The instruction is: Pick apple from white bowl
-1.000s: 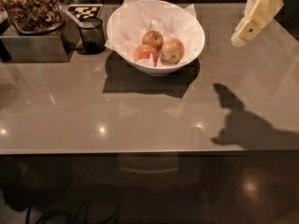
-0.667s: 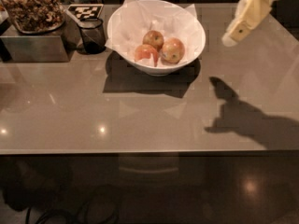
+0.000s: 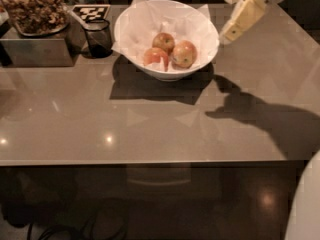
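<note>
The white bowl (image 3: 200, 54) stands at the back middle of the brown table, lined with crumpled white paper. Three apples lie in it. The apple (image 3: 184, 54), the largest, yellowish-tan with a red-orange blush, is on the right. A smaller yellow-red apple (image 3: 163, 42) lies behind it and a redder apple (image 3: 156, 58) to its left. My gripper (image 3: 227, 34) hangs in the air just right of the bowl's rim, cream fingers pointing down-left. It holds nothing.
A small dark glass cup (image 3: 98, 38) stands left of the bowl. A metal box (image 3: 35, 49) with a tray of brown snacks is at the far left, a black-and-white marker card (image 3: 90, 11) behind the cup. The table's front edge (image 3: 150, 162) runs across the middle.
My gripper has moved left, from the right edge of the view to just beside the bowl's right rim. Its shadow on the table has moved left with it.
</note>
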